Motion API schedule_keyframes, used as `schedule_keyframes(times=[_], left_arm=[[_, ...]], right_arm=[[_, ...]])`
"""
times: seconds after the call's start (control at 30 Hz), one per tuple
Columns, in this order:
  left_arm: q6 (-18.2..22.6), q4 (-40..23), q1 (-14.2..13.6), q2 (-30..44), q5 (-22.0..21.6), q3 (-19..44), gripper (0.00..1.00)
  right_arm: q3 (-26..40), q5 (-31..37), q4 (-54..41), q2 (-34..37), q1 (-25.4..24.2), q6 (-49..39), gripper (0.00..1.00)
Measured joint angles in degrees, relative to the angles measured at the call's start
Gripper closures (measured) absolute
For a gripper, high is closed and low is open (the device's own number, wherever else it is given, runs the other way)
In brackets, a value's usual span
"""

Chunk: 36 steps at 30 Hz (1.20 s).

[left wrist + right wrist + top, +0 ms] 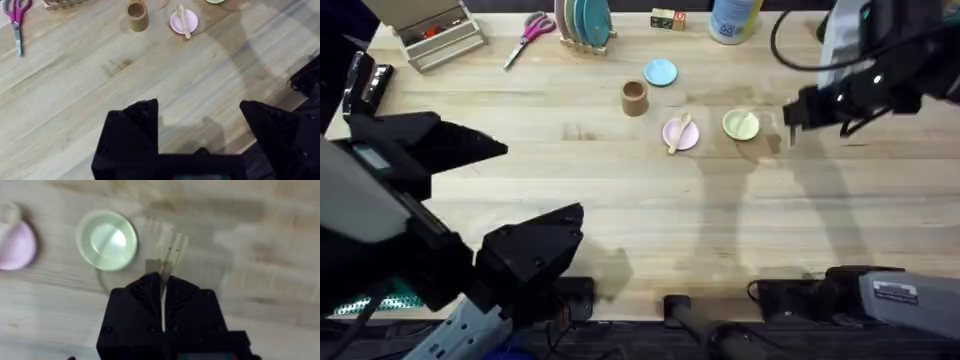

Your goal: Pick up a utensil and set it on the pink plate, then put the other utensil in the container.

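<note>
The pale wooden spoon lies across the small pink plate, its handle hanging over the near rim; both show again in the left wrist view, spoon on plate. The brown wooden cup stands upright just left of it. My right gripper hangs above the table right of the yellow-green plate, shut on the wooden fork, whose tines stick out past the fingertips. Near the front left, my left gripper is open with nothing between its fingers.
A light blue plate lies behind the cup. Along the back edge are pink-handled scissors, a rack of plates, a white tub with a blue label and a wooden tray.
</note>
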Motion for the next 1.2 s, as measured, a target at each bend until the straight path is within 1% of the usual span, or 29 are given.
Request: schedule_keyframes(times=[0.1,0.23,0.5,0.7,0.9,1.1,1.2], left_arm=[[0.0,0.0,0.0,0.0,0.0,0.0,0.007],[0.0,0.0,0.0,0.0,0.0,0.0,0.007],[0.0,0.0,0.0,0.0,0.0,0.0,0.007],[0.0,0.0,0.0,0.0,0.0,0.0,0.007],[0.0,0.0,0.0,0.0,0.0,0.0,0.007],[0.0,0.0,0.0,0.0,0.0,0.0,0.008],[0.0,0.0,0.0,0.0,0.0,0.0,0.007]], right_arm=[[2.9,-3.1,0.5,0.0,0.0,-2.8,0.970],[5.9,-9.2,2.9,0.0,0.0,-5.8,0.970],[7.0,-26.7,15.6,-0.4,0.0,-8.5,0.970],[7.0,-39.1,22.9,-0.4,0.3,-13.3,0.970],[7.0,-43.8,26.8,-0.4,3.1,-17.9,0.970],[7.0,-49.6,27.3,-0.4,8.2,-30.7,0.970],[7.0,-53.0,29.5,-0.4,10.5,-35.5,0.970]])
